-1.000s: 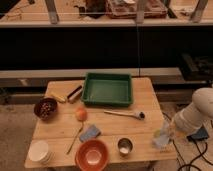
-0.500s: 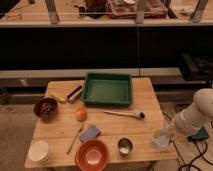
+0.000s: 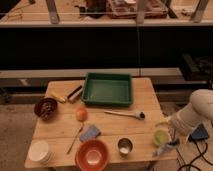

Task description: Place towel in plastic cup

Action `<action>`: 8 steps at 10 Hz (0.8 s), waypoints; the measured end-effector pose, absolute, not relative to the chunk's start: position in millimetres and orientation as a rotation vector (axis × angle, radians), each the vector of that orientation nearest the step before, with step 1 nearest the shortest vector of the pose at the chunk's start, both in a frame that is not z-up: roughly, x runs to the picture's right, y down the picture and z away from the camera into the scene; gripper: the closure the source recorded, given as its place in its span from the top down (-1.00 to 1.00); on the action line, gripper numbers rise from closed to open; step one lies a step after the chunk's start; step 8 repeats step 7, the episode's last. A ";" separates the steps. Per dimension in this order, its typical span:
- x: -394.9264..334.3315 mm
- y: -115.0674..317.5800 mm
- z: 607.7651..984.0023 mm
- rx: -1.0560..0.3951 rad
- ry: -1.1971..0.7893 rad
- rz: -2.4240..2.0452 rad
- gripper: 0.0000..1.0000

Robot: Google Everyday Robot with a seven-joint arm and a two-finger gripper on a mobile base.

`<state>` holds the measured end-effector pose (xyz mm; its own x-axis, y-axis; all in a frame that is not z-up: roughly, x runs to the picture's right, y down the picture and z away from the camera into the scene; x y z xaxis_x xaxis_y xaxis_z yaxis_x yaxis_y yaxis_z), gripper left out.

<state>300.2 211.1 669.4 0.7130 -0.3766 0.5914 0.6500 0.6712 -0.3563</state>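
The plastic cup (image 3: 161,136), small, round and light yellow-green, stands near the table's front right corner. Just below and right of it, at the table edge, is the pale blue-grey towel (image 3: 166,147), a small crumpled cloth. My gripper (image 3: 169,128) comes in from the right on the white arm (image 3: 197,116) and sits just above and beside the cup, close to the towel. Whether it touches the towel cannot be made out.
A green tray (image 3: 107,89) sits at the back middle of the wooden table (image 3: 110,129). Along the front are an orange bowl (image 3: 92,155), a silver metal cup (image 3: 124,146) and a white container (image 3: 39,150). A blue sponge (image 3: 90,132), an orange fruit (image 3: 81,114), a spoon (image 3: 125,114) and a dark bowl (image 3: 46,107) lie mid-table.
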 end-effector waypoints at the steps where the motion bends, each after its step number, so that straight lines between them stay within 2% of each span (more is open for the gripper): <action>1: 299.6 208.9 669.6 -0.581 -0.502 -0.601 0.60; 8: 313.4 194.9 656.8 -0.540 -0.447 -0.571 0.60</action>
